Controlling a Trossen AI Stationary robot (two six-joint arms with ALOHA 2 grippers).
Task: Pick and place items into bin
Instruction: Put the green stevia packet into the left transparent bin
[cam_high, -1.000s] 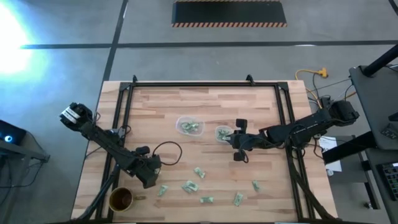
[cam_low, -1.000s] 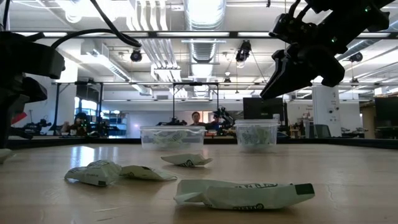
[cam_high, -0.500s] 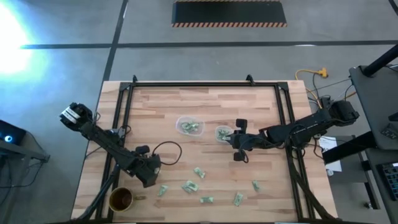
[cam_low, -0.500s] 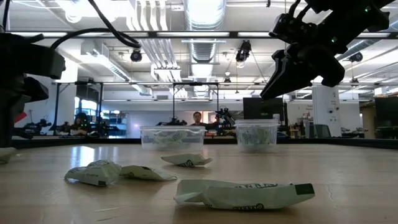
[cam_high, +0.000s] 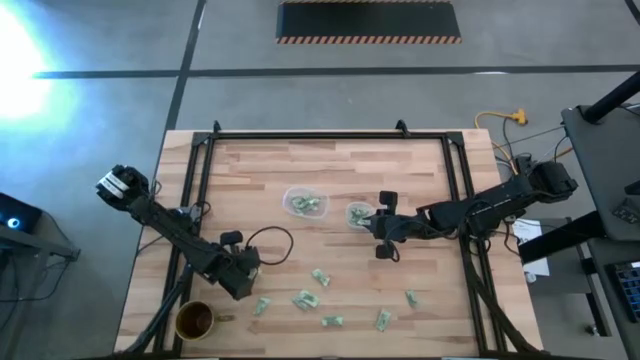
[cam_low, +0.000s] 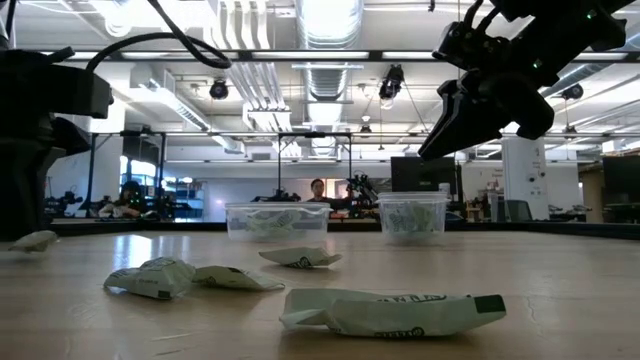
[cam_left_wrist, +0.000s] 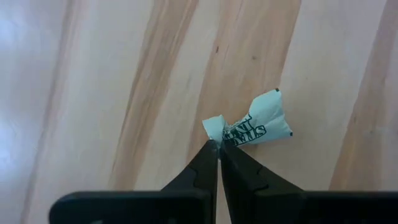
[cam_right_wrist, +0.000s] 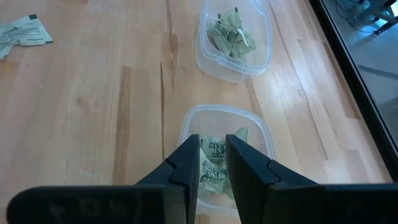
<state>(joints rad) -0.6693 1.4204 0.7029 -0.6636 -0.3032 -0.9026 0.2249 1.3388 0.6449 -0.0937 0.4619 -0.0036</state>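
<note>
Pinching corner of green-white wrapped piece (cam_left_wrist: 255, 126), left hand (cam_left_wrist: 218, 149) has fingers closed on wrapper edge, rest of piece hanging over tabletop (cam_left_wrist: 112, 93) just beyond fingertips. Right hand (cam_right_wrist: 212, 147) hovering over near clear bin (cam_right_wrist: 258, 127), fingers slightly parted, empty. Several pieces in bin directly beneath; second bin (cam_right_wrist: 205, 46) beyond, also holding pieces.

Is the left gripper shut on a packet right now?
Yes. The left gripper has its fingers closed, pinching the corner of a packet above the table.
</note>
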